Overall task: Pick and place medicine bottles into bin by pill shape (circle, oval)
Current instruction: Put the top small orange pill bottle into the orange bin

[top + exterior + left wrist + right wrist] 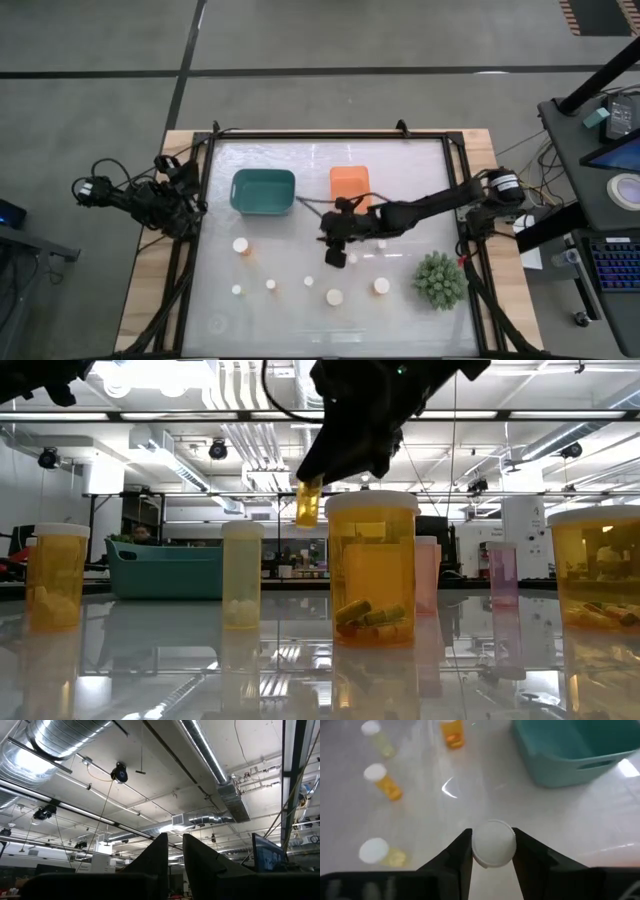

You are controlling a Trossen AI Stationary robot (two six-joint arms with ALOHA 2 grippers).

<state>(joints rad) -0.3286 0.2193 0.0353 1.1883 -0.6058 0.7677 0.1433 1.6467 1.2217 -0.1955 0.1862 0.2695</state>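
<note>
My right gripper (333, 243) is over the middle of the table, shut on a small amber medicine bottle with a white cap (493, 844). It also shows lifted in the low view (309, 500). Several more bottles stand upright on their bases on the table, such as those at the front (334, 296) (381, 286) and left (241, 245). The teal bin (263, 192) and the orange bin (350, 185) sit at the far middle. My left gripper (188, 207) waits off the table's left edge, pointing up at the ceiling (175, 845), its fingers nearly together and empty. My right gripper pinches the bottle's round white cap (493, 851) between its two fingers, one on each side of the cap. The fingers come from above, pointing down. The bottle hangs below them (309, 505), about upright and lifted clear of the table.
A spiky green plant (440, 280) stands at the front right. A wide bottle (371, 565) with oval capsules stands close to the low camera, with others beside it (55, 575) (242, 575) (598, 565). A black frame (205, 180) edges the table.
</note>
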